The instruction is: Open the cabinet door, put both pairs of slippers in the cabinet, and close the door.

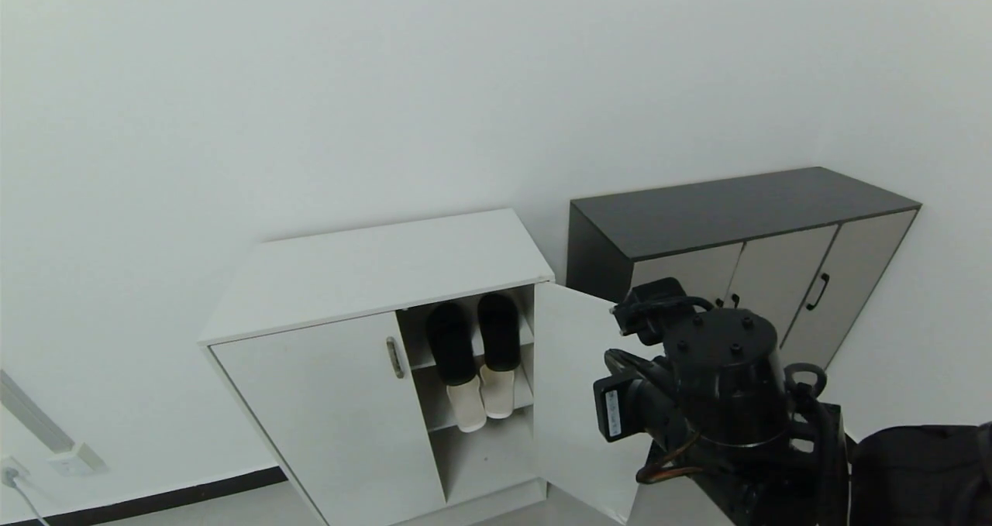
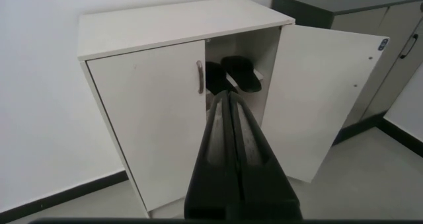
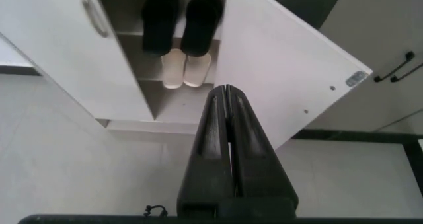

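both pairs of slippers sit inside the white cabinet (image 1: 372,266): the black slippers (image 1: 473,334) side by side on the upper shelf, the white slippers (image 1: 482,398) on the shelf just below. we read that as the stowing done, which is why neither gripper carries anything. the cabinet's right door (image 1: 581,402) stands swung wide, its inner face to the room; the left door (image 1: 333,417), with its metal handle (image 1: 395,357), is closed. the right gripper (image 3: 227,90) hangs before the opening, near the open door, its 2 fingers pressed together, the slippers well apart beyond the tips. the left gripper (image 2: 226,95), fingers likewise pressed together, faces the opening, well apart from it. closing the door, we judge, is the 1 step left. a dark cabinet (image 1: 736,208) stands alongside.
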Robot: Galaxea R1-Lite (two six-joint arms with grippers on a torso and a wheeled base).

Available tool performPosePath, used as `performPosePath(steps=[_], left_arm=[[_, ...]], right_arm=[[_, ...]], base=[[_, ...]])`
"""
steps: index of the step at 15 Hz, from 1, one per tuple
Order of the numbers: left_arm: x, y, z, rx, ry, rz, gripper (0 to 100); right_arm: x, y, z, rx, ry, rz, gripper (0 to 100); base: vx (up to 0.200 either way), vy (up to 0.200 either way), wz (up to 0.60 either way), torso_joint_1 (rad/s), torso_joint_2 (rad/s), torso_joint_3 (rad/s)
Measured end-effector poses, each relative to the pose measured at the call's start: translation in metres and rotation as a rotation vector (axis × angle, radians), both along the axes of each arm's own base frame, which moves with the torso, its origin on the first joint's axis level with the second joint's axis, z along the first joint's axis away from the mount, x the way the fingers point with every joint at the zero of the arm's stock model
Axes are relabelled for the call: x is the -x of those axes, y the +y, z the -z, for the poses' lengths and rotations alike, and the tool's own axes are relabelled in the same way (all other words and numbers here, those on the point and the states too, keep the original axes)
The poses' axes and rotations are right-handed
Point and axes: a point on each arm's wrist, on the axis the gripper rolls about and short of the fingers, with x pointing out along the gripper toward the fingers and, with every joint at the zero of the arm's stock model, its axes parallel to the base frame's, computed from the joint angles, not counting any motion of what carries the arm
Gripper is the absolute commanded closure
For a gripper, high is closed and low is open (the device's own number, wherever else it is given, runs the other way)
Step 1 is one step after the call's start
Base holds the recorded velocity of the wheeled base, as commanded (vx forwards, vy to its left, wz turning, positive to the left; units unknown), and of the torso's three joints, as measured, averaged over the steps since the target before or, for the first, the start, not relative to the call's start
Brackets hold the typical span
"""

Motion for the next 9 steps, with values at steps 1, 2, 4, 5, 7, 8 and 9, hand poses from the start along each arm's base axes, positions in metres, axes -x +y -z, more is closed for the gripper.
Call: performPosePath(steps=[1,2,4,5,7,8,9], left_arm=[[0.0,0.0,0.0,0.0,0.0,0.0,100],[0.0,0.0,0.0,0.0,0.0,0.0,100],[0.0,0.0,0.0,0.0,0.0,0.0,100],[0.0,0.0,0.0,0.0,0.0,0.0,100],[0.0,0.0,0.0,0.0,0.0,0.0,100],[0.0,0.0,0.0,0.0,0.0,0.0,100],[0.0,0.0,0.0,0.0,0.0,0.0,100]], right_arm=[[-0.007,-0.004,-0.002,-0.002,-0.014,0.019,100],[-0.016,-0.007,-0.005,-0.016,-0.037,0.027,100],[-0.036,-0.017,-0.011,-0.021,-0.057,0.032,100],[-0.051,-0.024,-0.014,-0.03,-0.061,0.048,100],[-0.083,-0.04,-0.02,-0.047,-0.056,0.077,100],[-0.095,-0.046,-0.02,-0.057,-0.046,0.067,100],[-0.108,-0.053,-0.018,-0.067,-0.036,0.071,100]], base=[[0.0,0.0,0.0,0.0,0.0,0.0],[0.0,0.0,0.0,0.0,0.0,0.0],[0.0,0.0,0.0,0.0,0.0,0.0],[0.0,0.0,0.0,0.0,0.0,0.0],[0.0,0.0,0.0,0.0,0.0,0.0],[0.0,0.0,0.0,0.0,0.0,0.0],[0.0,0.0,0.0,0.0,0.0,0.0]])
